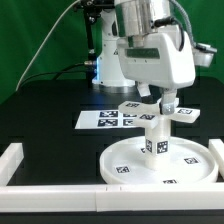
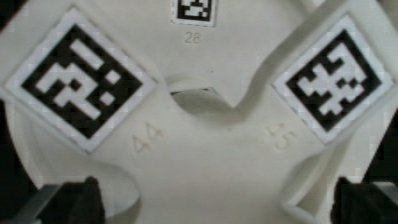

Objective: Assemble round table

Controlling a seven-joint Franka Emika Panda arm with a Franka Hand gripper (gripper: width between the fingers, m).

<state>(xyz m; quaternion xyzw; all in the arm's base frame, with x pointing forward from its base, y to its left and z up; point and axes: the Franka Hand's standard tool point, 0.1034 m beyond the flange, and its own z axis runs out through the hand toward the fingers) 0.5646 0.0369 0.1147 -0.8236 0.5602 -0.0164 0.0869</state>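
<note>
The wide rimmed round disc lies on the black table at the exterior view's lower right. The short thick cylinder stands upright on its middle, with a tag on its side. The flat-armed piece rests across the cylinder's top. In the wrist view that piece fills the picture, showing large diamond tags and a notch between two arms. My gripper hangs straight over it. Its dark fingers stand wide apart at either side of the piece, and the gripper is open, squeezing nothing.
The marker board lies flat just behind the disc. Long white border rails run along the exterior view's left, front and right. The arm's base stands at the back.
</note>
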